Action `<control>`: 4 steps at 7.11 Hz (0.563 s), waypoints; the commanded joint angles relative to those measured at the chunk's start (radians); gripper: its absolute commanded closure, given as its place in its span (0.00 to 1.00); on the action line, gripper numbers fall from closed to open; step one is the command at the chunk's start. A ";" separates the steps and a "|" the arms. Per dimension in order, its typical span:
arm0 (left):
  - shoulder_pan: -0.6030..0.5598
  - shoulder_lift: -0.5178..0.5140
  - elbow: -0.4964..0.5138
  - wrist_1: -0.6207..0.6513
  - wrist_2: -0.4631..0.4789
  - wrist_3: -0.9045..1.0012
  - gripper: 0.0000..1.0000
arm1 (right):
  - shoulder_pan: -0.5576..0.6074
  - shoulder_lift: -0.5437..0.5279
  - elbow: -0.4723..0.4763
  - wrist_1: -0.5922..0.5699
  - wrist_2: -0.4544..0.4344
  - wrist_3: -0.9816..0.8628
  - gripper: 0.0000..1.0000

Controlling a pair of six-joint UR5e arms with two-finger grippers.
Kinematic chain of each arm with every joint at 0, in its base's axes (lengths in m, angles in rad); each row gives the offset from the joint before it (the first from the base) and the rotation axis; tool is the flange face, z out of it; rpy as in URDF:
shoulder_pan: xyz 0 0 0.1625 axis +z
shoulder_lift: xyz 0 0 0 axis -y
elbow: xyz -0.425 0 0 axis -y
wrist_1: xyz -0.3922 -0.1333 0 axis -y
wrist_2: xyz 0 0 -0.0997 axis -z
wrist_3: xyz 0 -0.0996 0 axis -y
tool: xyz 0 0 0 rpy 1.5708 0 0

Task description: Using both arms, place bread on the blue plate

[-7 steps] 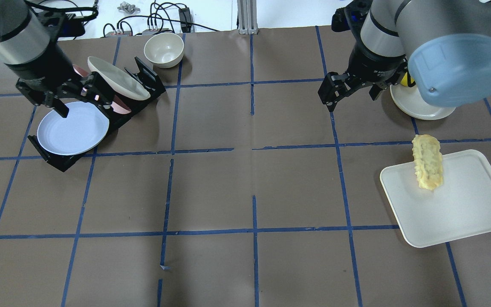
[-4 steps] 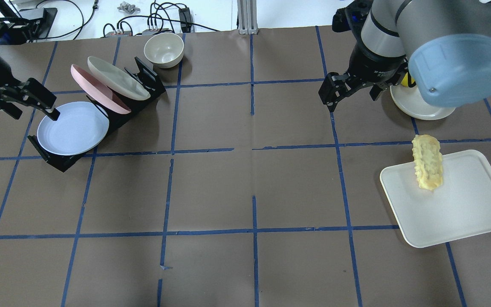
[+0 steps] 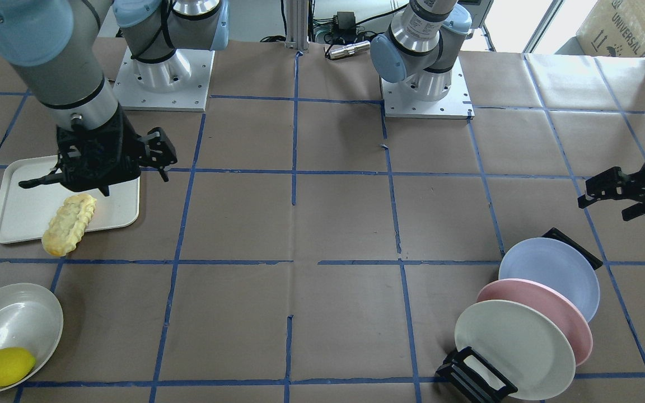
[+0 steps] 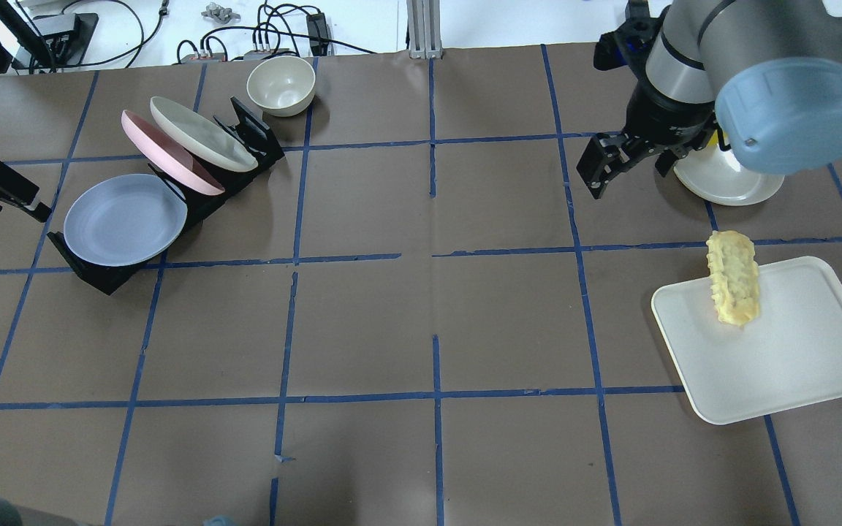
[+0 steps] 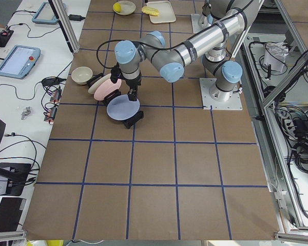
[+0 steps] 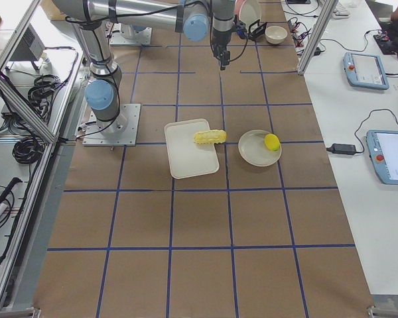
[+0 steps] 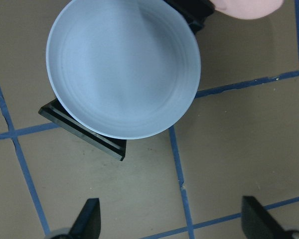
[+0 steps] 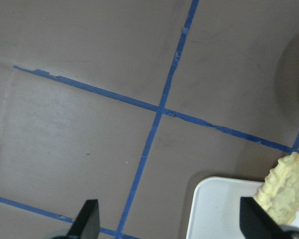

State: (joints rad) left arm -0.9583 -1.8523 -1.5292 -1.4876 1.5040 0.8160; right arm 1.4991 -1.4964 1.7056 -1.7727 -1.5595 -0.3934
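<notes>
The bread (image 4: 734,277) lies across the far edge of a white tray (image 4: 779,351), one end over the rim; it also shows in the front view (image 3: 69,223) and the right wrist view (image 8: 288,186). The blue plate (image 4: 125,219) leans in the front slot of a black rack (image 4: 242,128); the left wrist view (image 7: 122,67) looks down on it. My left gripper (image 4: 15,212) is open and empty, left of the plate near the table edge (image 3: 607,207). My right gripper (image 4: 629,179) is open and empty, above the table beyond the bread (image 3: 132,178).
A pink plate (image 4: 165,153) and a cream plate (image 4: 202,135) stand in the same rack behind the blue one. A cream bowl (image 4: 281,84) sits behind the rack. A white dish (image 3: 14,319) holding a lemon (image 3: 3,366) sits beyond the tray.
My left gripper has moved from over the blue plate's rim out to the left table edge. My right gripper has shifted slightly right. Plate and bread have not moved.
</notes>
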 commanded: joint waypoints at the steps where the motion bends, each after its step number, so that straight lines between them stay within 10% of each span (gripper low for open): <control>1: 0.019 -0.100 0.061 0.003 -0.016 0.020 0.00 | -0.223 0.002 0.171 -0.203 0.009 -0.292 0.00; 4: 0.020 -0.142 0.069 0.004 -0.016 0.020 0.00 | -0.362 0.053 0.415 -0.644 0.039 -0.511 0.00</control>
State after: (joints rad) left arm -0.9393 -1.9789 -1.4630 -1.4839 1.4882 0.8356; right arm 1.1943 -1.4672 2.0416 -2.2620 -1.5424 -0.8352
